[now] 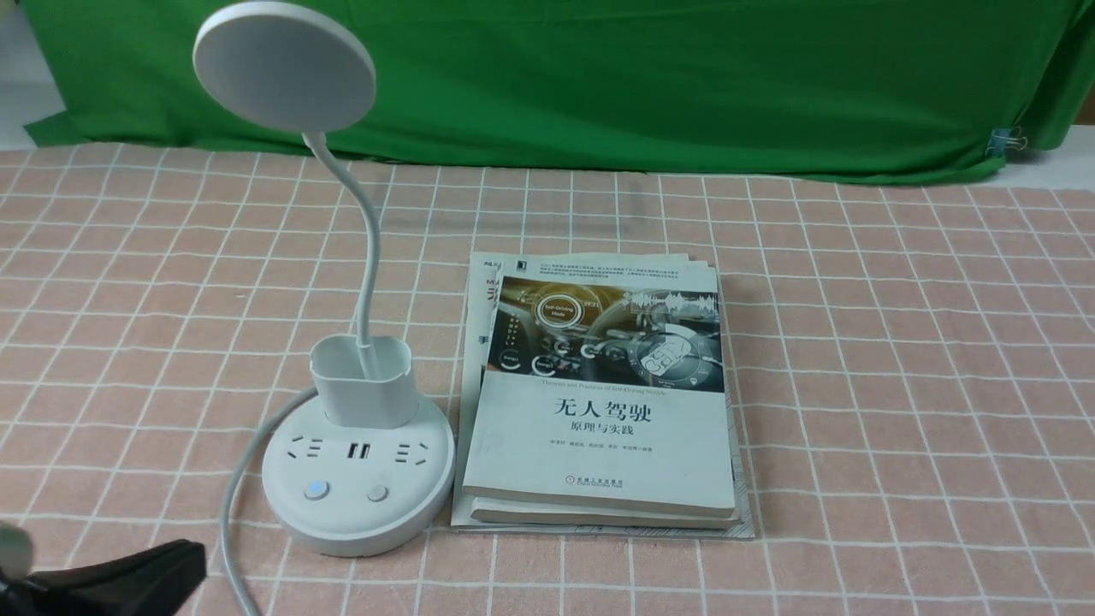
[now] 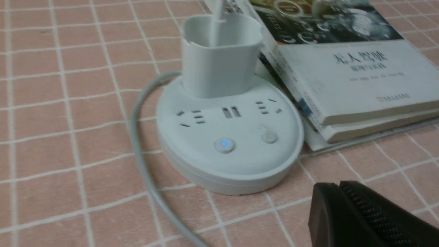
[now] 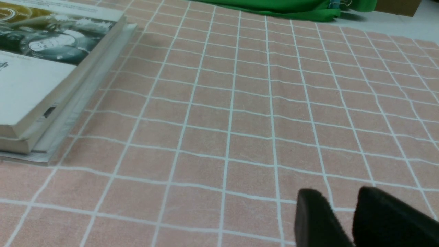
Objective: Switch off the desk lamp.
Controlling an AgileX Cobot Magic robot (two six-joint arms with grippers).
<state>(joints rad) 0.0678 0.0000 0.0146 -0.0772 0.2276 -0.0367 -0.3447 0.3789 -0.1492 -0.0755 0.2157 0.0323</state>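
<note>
The white desk lamp stands at the left of the table, with its round disc head [image 1: 284, 67] high on a thin bent neck above a cup-shaped holder [image 1: 364, 381]. Its round base [image 1: 359, 513] has sockets and two buttons: one glows blue [image 1: 316, 490], the other [image 1: 377, 494] is unlit. The left wrist view shows the base [image 2: 192, 161] and the blue-lit button [image 2: 224, 144]. My left gripper [image 1: 198, 558] is shut and empty, raised and just near-left of the base, apart from it [image 2: 337, 185]. My right gripper [image 3: 343, 195] is slightly open and empty over bare cloth.
A stack of books [image 1: 599, 411] lies right beside the lamp base, and also shows in the right wrist view [image 3: 41, 85]. The lamp's grey cord [image 1: 231, 505] curves around the base's left side toward the near edge. A green cloth [image 1: 684, 85] hangs at the back.
</note>
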